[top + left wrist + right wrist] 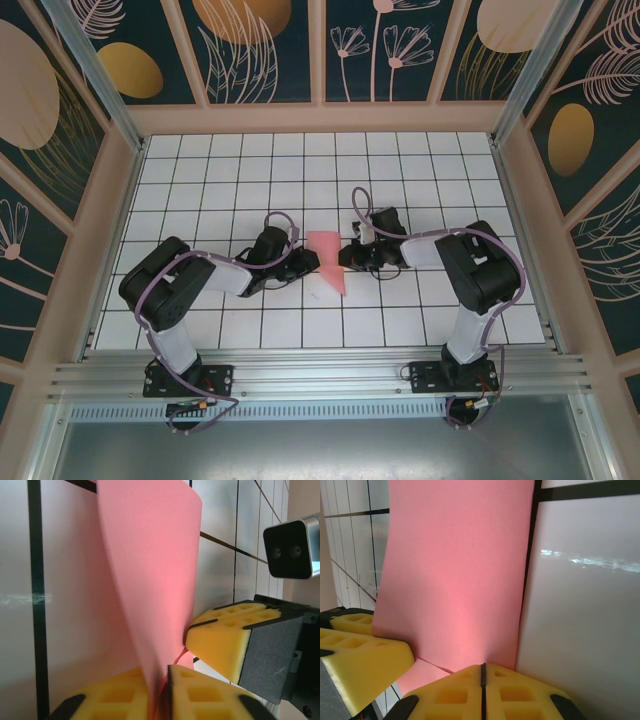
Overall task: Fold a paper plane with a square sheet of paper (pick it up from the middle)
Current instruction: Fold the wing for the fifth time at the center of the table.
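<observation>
item: sheet of paper (325,252), salmon pink, plain, partly folded, with a narrow point trailing toward the near edge. location: middle of the white gridded table (420,170), raised on edge between the two arms. in the left wrist view the sheet of paper (150,570) stands upright and slightly curved, and its lower end runs down between the yellow pads (115,700). left gripper (303,262): narrow, still closing on the paper's bottom edge (161,680). right gripper (347,258): pads pressed together with only a thin dark seam between them (483,672), and their tips sit against the base of the upright sheet (460,565). whether any paper is caught in that seam cannot be told. a second, flatter layer of pink shows low beside the right pads. the two grippers face each other, just beside one another, with the paper between. surround: walls of dark panels with leaf and flower patterns (260,50), set in pale frames.
</observation>
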Robot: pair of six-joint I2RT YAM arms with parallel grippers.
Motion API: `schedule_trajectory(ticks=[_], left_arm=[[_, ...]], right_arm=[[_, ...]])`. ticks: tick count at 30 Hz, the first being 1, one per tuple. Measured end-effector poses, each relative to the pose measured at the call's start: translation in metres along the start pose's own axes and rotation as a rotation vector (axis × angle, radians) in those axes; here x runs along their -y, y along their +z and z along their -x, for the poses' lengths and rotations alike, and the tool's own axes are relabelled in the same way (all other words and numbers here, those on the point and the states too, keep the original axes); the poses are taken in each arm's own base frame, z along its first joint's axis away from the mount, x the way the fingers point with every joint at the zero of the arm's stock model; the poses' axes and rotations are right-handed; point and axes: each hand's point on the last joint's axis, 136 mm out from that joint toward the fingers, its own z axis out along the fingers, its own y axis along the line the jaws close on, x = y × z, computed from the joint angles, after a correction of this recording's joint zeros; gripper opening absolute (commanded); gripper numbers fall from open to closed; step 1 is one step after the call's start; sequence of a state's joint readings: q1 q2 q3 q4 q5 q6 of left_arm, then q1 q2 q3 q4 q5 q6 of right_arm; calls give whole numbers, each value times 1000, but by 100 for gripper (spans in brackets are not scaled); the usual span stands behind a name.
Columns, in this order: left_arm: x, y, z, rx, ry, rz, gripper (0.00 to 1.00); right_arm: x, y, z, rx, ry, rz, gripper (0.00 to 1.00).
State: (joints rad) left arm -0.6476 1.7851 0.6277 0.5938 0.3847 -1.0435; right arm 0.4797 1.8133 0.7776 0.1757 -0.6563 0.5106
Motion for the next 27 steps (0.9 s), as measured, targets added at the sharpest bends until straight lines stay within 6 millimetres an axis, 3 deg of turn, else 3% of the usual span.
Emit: schedule_trajectory(ticks=[3, 8, 13, 17, 23, 27], left_arm=[[-3, 0, -1, -4, -1, 15, 1], [-6, 0, -2, -11, -7, 33, 0], [-4, 1, 0, -14, -9, 36, 0], [-2, 2, 1, -13, -9, 35, 0], [0, -1, 1, -15, -10, 38, 0], [5, -2, 3, -10, -7, 30, 0]], right_arm=[[0, -1, 0, 4, -4, -22, 16], [-6, -14, 4, 69, -70, -145, 26], [-39, -34, 10, 216, -246, -241, 37], [-57, -37, -3, 287, -394, -302, 40], [-40, -25, -41, 290, -624, -418, 44], [-45, -11, -56, 286, -791, -458, 44]])
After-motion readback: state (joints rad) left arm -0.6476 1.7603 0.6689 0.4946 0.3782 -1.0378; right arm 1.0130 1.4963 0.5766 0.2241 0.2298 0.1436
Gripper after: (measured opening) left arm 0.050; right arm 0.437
